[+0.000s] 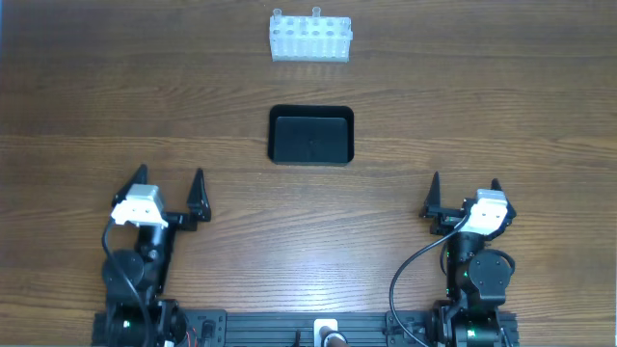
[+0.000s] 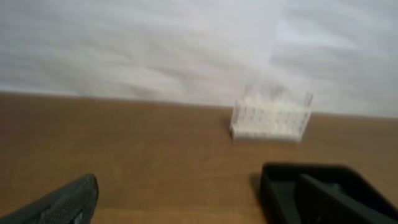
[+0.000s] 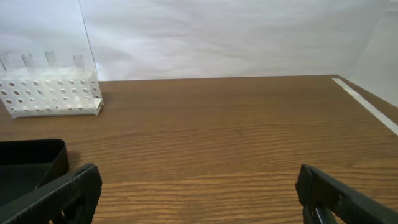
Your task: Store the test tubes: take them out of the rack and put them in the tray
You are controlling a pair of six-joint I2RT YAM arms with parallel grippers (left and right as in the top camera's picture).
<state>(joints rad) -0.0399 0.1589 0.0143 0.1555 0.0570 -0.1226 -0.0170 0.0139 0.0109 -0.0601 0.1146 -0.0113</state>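
Observation:
A white test tube rack [image 1: 310, 39] stands at the far middle of the table, with clear tubes [image 1: 315, 13] upright in it. In the right wrist view, several tubes [image 3: 50, 60] stick up from the rack [image 3: 51, 94]. The black tray [image 1: 274, 135] lies nearer than the rack, with nothing in it. My left gripper [image 1: 172, 183] is moving, open, at the near left, far from both. My right gripper [image 1: 465, 188] rests open at the near right. The left wrist view has the rack [image 2: 271, 115] and tray [image 2: 292, 186] ahead of the left gripper [image 2: 199, 211].
The brown wooden table [image 1: 501, 87] stretches around the rack and tray. A pale wall [image 3: 236, 37] rises behind the table's far edge. A white strip [image 3: 364, 102] runs along the table near its right side.

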